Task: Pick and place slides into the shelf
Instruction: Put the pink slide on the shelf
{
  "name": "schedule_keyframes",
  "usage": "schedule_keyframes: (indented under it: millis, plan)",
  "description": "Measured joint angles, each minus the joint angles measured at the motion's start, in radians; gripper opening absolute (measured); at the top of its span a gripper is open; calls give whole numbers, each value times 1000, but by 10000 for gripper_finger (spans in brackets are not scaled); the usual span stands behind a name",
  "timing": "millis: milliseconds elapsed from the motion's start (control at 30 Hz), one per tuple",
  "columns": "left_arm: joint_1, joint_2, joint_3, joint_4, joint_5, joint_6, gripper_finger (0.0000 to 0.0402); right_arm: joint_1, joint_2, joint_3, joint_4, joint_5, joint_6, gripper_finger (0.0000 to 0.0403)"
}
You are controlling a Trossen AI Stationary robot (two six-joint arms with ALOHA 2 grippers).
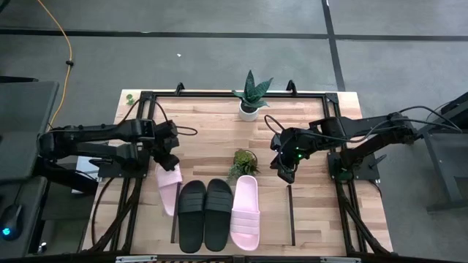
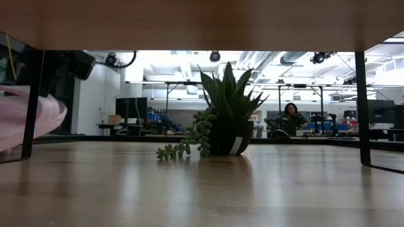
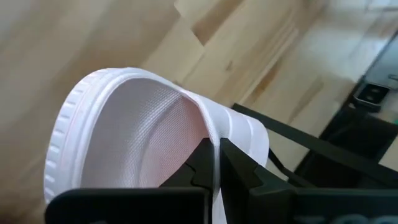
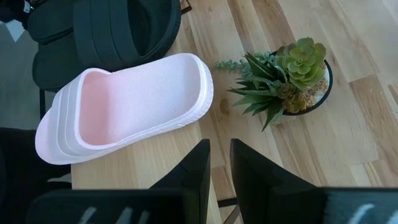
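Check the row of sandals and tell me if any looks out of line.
One does. The pink sandal at the left end is tilted and set back from the two black sandals and the other pink sandal, which lie straight and side by side. The left gripper is shut on its rim.

Three slides lie side by side on top of the shelf (image 1: 291,219) at the near edge — a fourth, the leftmost slide (image 1: 169,188), is held off the table farther back and askew, its rear edge pinched by the left gripper (image 1: 170,161). Right of it sit the two middle slides (image 1: 205,213), touching, then the rightmost slide (image 1: 245,212). Just behind that one stands a small plant (image 1: 242,162); a second plant (image 1: 251,95) stands at the far edge. The right gripper (image 1: 287,174) hovers right of the small plant, empty.
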Motion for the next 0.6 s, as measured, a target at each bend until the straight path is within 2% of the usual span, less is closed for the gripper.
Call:
schedule_keyframes:
  millis: [300, 600]
  plan:
    - [0, 0, 241, -215, -231, 35, 1, 0, 0, 0, 0, 0, -4, 53]
    - [0, 0, 485, -302, -435, 48, 0, 0, 0, 0, 0, 29, -3, 53]
